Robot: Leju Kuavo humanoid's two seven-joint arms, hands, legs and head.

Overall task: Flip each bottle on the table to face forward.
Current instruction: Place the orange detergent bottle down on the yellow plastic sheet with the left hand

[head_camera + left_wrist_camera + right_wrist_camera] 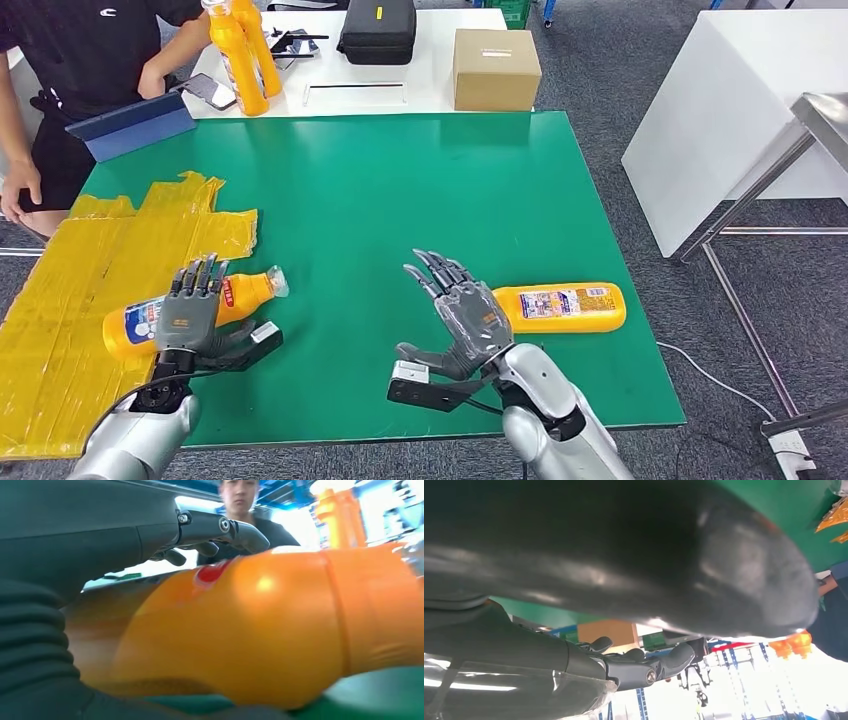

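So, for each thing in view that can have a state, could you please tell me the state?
Left bottle: lying on its side, left hand over its middle.
Right bottle: lying on its side, label up, not held.
Right hand: open, beside the right bottle.
Two bottles on the white table: upright, a person's hand nearby.
Cardboard box: closed.
Black case: closed.

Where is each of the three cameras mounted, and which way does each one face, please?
Head view: high on the body, looking down at the green table; both arms show.
Left wrist view: behind the left hand, close on the orange bottle, facing the person.
Right wrist view: behind the right hand, upside down.
Shared: green table.
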